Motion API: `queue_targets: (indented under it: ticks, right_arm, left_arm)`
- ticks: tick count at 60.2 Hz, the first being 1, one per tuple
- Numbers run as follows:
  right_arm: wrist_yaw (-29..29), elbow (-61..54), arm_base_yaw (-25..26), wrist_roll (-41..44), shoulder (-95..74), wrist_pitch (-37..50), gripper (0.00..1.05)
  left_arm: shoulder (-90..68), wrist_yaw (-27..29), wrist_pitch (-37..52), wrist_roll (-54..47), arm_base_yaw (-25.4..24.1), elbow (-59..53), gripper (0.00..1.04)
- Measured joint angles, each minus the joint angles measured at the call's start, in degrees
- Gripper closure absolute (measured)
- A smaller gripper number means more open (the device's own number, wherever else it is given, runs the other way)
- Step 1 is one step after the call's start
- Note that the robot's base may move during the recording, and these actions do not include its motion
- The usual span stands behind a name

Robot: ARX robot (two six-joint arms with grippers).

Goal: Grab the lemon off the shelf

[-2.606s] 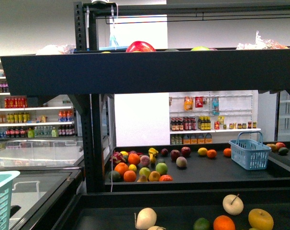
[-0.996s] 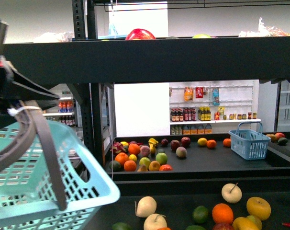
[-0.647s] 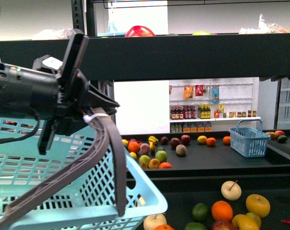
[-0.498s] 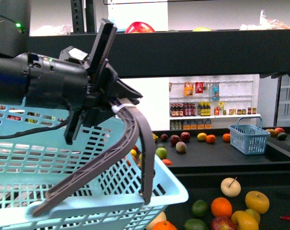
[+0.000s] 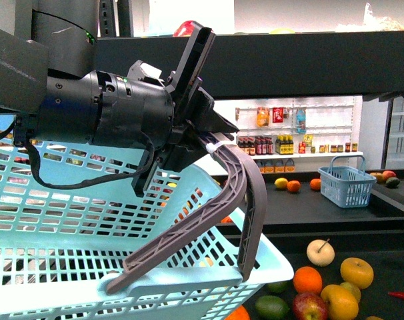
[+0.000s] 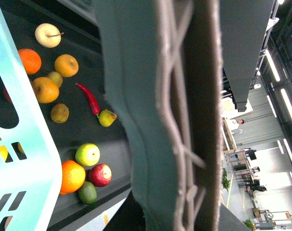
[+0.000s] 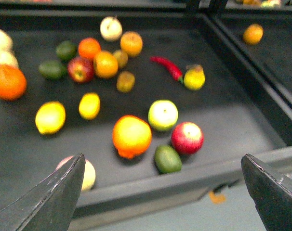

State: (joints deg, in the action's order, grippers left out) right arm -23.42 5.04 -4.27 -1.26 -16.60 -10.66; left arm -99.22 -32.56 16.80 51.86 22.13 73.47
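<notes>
Writing: labels on the far bottles (image 5: 259,145) are too small to be read | lemon (image 7: 89,105): small, oval, plain bright yellow, laid on the black shelf (image 7: 223,115) tray just beside a larger yellow fruit (image 7: 50,117) | left gripper (image 5: 212,137) is clamped on the grey handle (image 5: 245,200) of a pale-blue basket (image 5: 69,267), contents not discernible | right gripper (image 7: 163,159) is held wide apart above the tray.

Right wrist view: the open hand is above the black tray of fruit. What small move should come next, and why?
Probably shift the open right hand sideways toward the small bright-yellow lemon before lowering: the lemon lies off-centre, nearer one finger, while a green oval fruit sits midway between the fingers on the black metal shelf tray.
</notes>
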Motion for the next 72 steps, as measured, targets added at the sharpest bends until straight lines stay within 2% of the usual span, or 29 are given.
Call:
queue_targets:
  ticks: [5,11,15,19,26,33,48,72]
  right_arm:
    - [7.69,2.36,3.41,-1.44,-8.96,0.55,0.07]
    - [17.73,5.22,8.26,-0.87,-21.38,7.48,0.07]
    - [22.21,7.23,11.04,0.28,-30.51,13.57,0.07]
    - [24.15,9.97,13.00,1.53,-40.72,20.33,0.07]
    - [24.37,18.16,13.73,2.27,-60.72,28.92,0.07]
    - [24.98,26.80,12.04,1.95,-76.56,29.62,0.07]
    - [22.64,48.98,7.28,-2.03,-102.27,24.02,0.07]
    - [19.23,75.23,4.85,-8.00,-125.31,16.26,0.07]
  left_arm:
    - [-0.13,0.00,0.00,-0.17,0.00,0.00,0.97]
    - [-0.13,-0.24,0.00,-0.15,0.02,0.00,0.97]
    - [-0.13,-0.22,0.00,-0.17,0.02,0.00,0.97]
    - [-0.15,-0.22,0.00,-0.13,0.02,0.00,0.97]
    - [-0.15,-0.20,0.00,-0.20,0.02,0.00,0.97]
    - [-0.22,-0.09,0.00,-0.22,0.02,0.00,0.97]
    - [-0.22,-0.24,-0.02,-0.15,0.02,0.02,0.97]
    - [-0.22,-0.20,-0.02,-0.17,0.02,0.00,0.97]
